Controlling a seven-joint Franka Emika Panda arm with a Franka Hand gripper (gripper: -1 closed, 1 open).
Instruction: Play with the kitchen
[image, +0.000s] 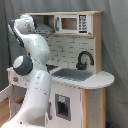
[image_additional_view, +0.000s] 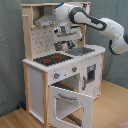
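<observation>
In the second exterior view the gripper (image_additional_view: 61, 43) hangs under the grey hood (image_additional_view: 46, 21), above the red-ringed stove (image_additional_view: 52, 59) and close to the brick-patterned back (image_additional_view: 40, 40); whether its fingers are spread or closed I cannot tell. The white arm (image_additional_view: 102, 26) reaches in from the second exterior view's right. The kitchen (image_additional_view: 60, 70) stands on a wood floor, oven door (image_additional_view: 70, 105) hanging open
</observation>
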